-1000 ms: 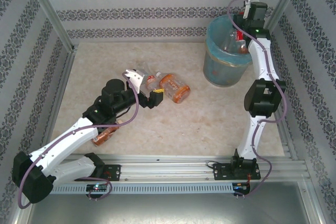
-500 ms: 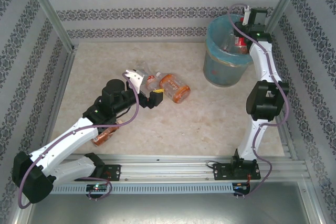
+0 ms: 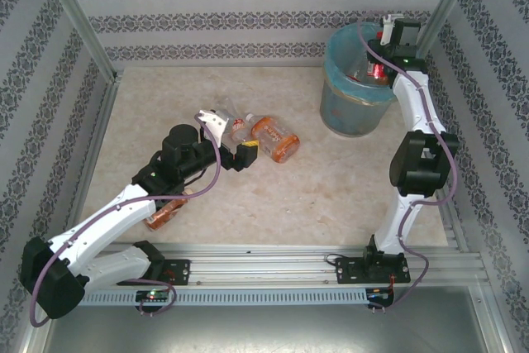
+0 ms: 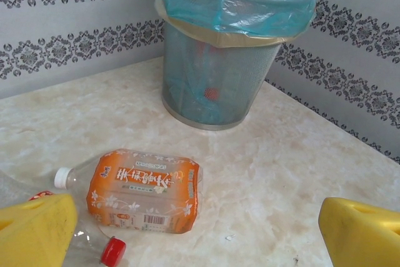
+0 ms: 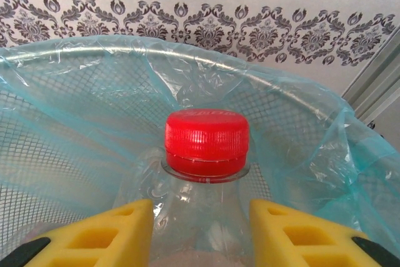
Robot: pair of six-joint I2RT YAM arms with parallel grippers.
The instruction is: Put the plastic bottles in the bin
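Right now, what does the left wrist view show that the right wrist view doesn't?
Left wrist, not right: a clear orange-labelled plastic bottle lying on the marbled table, another red-capped bottle beside it, the left gripper open. Right wrist, not left: a red-capped clear bottle between the right gripper's yellow fingers. Both: the round grey mesh bin with its light-blue plastic bag, and the patterned wall.

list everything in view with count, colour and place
bin: one, grey mesh with light-blue bag, far right
bottle at the bin: one, clear with red cap, over the bin's mouth
orange-label bottle: one, white cap, lying mid-table
clear bottle: one, red cap, lying beside it
brown bottle: one, orange-brown, lying near left
table: one, beige marble
left gripper: one, yellow fingers, open by the mid-table bottles
right gripper: one, yellow fingers, flanking the red-capped bottle
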